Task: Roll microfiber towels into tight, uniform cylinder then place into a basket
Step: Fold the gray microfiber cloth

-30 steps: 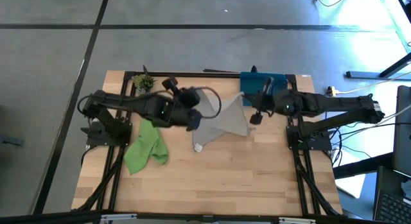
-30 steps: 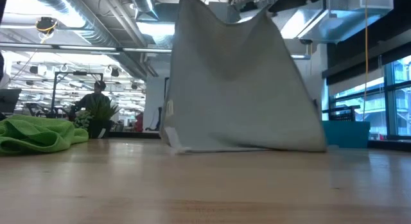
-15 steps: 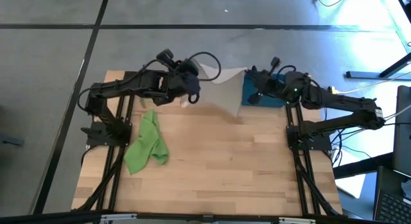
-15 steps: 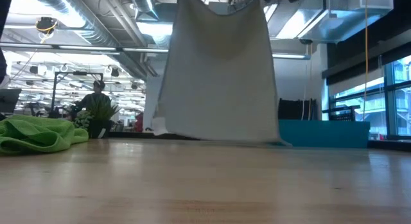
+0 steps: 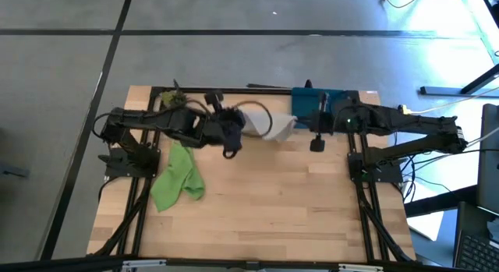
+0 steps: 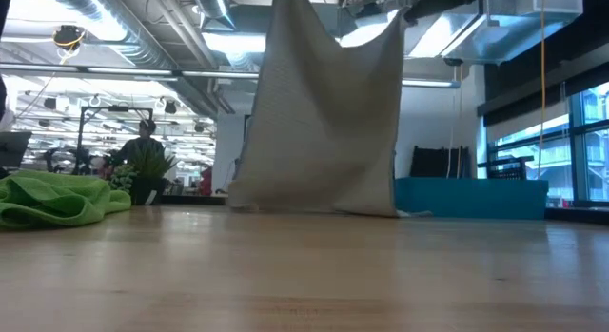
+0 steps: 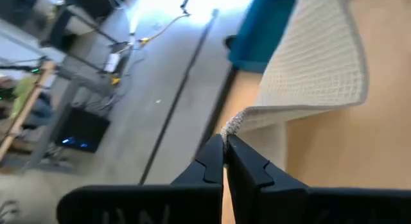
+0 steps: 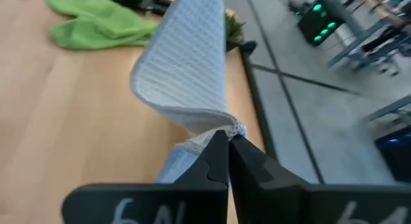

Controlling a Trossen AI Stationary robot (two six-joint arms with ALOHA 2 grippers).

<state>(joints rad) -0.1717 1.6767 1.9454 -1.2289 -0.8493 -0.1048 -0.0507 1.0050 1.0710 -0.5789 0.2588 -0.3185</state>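
Note:
The light grey microfiber towel (image 5: 270, 125) (image 6: 324, 113) hangs between my two grippers near the table's far edge. Its lower edge (image 6: 314, 208) touches the wood. My left gripper (image 5: 240, 130) (image 7: 223, 144) is shut on one upper corner. My right gripper (image 5: 304, 125) (image 8: 229, 137) is shut on the other. The lime green towel (image 5: 178, 174) (image 6: 52, 201) lies crumpled on the table's left side. The dark-blue basket (image 5: 312, 107) (image 6: 471, 197) stands at the far edge, just behind the right gripper. My left gripper pinches the grey towel's upper corner (image 7: 234, 124) between its two fingertips, slanting down from the table's left. The cloth sags away from the corner and hangs below. My right gripper pinches the opposite upper corner (image 8: 221, 126) between its fingertips, slanting down from the table's right. The towel curves slack between the two holds, its bottom on the table.
A small potted plant (image 5: 173, 97) (image 6: 143, 170) stands at the far left corner. Black frame rails run along the table's left and right sides (image 5: 140, 194). Bare wood (image 5: 273, 210) stretches across the middle and near part of the table.
Both grippers swung toward the far edge and up, then came back toward the near edge. The grey towel, earlier spread forward with its lower part lying toward the near side, has been drawn back. It now hangs steeper and narrower with its lower edge close to the far edge.

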